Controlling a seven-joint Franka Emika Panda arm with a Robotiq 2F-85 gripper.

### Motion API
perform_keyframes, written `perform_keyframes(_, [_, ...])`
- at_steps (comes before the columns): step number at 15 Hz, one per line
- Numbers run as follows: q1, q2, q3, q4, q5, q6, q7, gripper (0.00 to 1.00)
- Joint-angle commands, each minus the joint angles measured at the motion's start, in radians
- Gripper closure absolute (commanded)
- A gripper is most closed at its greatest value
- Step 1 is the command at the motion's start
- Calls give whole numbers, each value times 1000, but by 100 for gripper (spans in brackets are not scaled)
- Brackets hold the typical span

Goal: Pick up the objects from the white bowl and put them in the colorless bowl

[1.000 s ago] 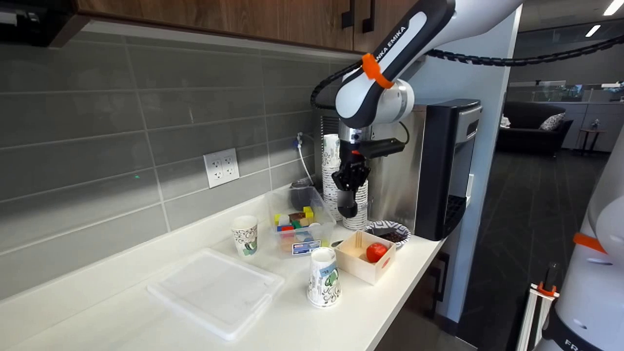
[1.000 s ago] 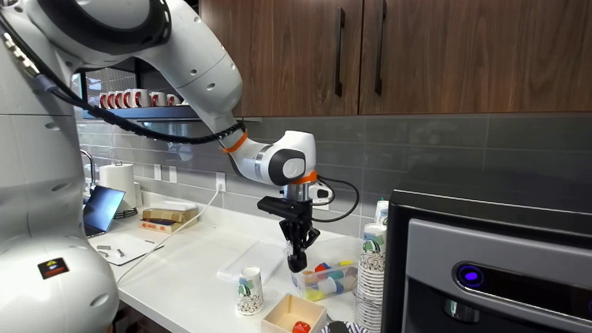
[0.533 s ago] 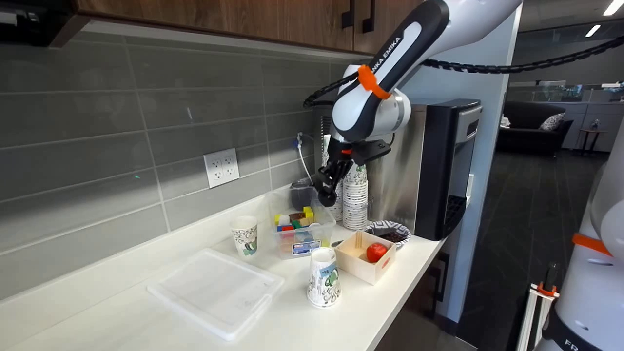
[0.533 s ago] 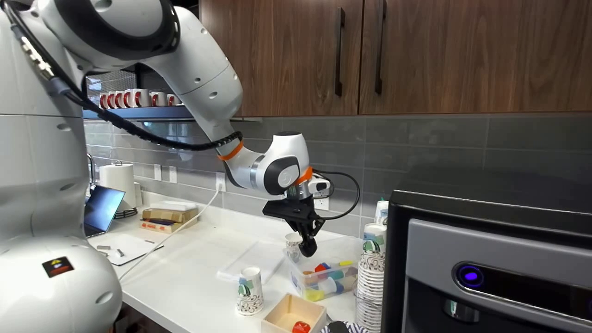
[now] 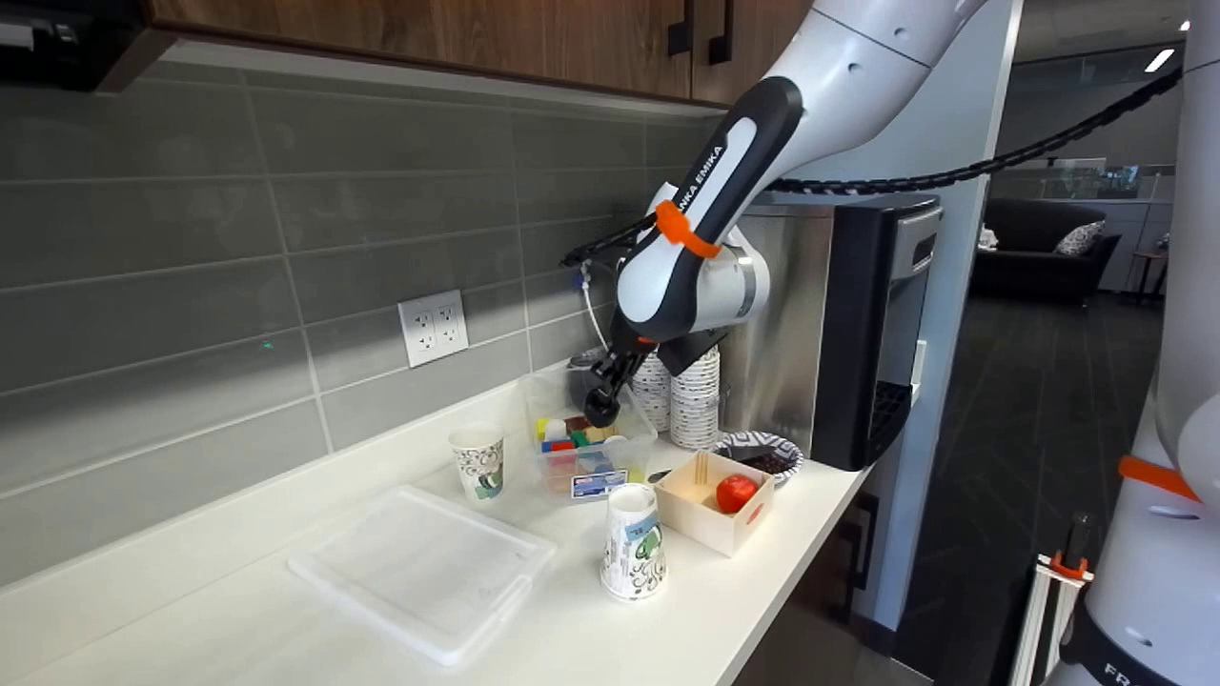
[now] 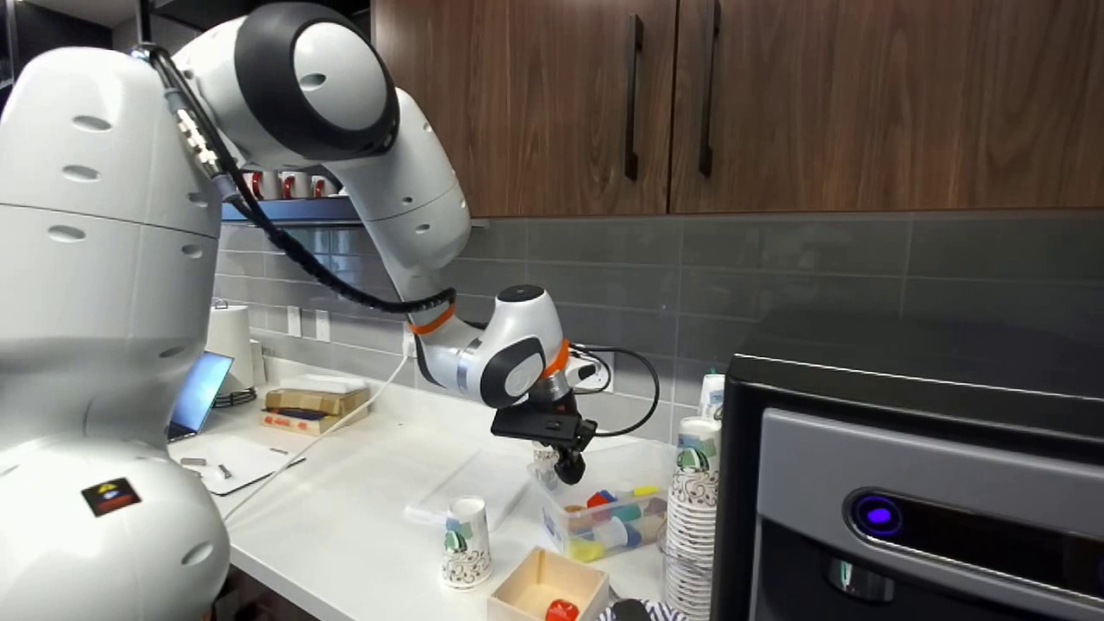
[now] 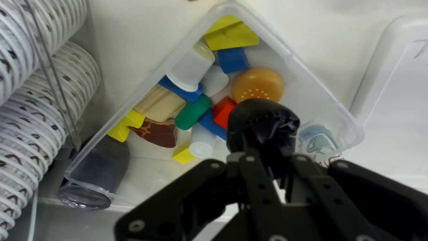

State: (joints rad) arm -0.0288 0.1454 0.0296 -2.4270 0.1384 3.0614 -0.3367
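Note:
A pale squarish box (image 5: 694, 521) holds one round red piece (image 5: 736, 494); both also show in an exterior view, the box (image 6: 528, 597) and the red piece (image 6: 562, 611). The colorless bowl is a see-through bin (image 5: 553, 483) full of coloured pieces. In the wrist view, the bin (image 7: 321, 87) holds a red block (image 7: 224, 111) and an orange bun (image 7: 257, 85). My gripper (image 5: 603, 393) is over the bin, its fingers close together on a dark rounded piece (image 7: 259, 107). The fingertips are dark and partly hidden, so details are unclear.
A paper cup (image 5: 634, 543) stands beside the pale box, another cup (image 5: 479, 462) near the wall. A flat clear lid (image 5: 429, 567) lies on the counter. Cup stacks (image 5: 696, 400), the patterned white bowl and a dispenser (image 5: 872, 333) stand beyond.
My gripper has moved from above the cup stacks side to over the clear bin, tilting and lowering recently. It keeps the dark rounded piece. The items on the counter have not moved.

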Motion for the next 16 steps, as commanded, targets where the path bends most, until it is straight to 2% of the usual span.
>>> perform_keyframes(1, [-55, 39, 93, 24, 100, 93, -93, 55])
perform_keyframes(6, [-154, 36, 213, 26, 152, 131, -131, 17])
perform_keyframes(8, [-178, 4, 218, 12, 157, 52, -109, 2])
perform_keyframes(9, [-168, -19, 186, -1, 146, -15, -83, 0])
perform_keyframes(10, [-138, -58, 123, -31, 106, -87, -30, 0])
perform_keyframes(13, [-99, -134, 6, -64, -39, -288, 131, 0])
perform_keyframes(16, [-81, -209, -41, -50, -166, -513, 274, 1])
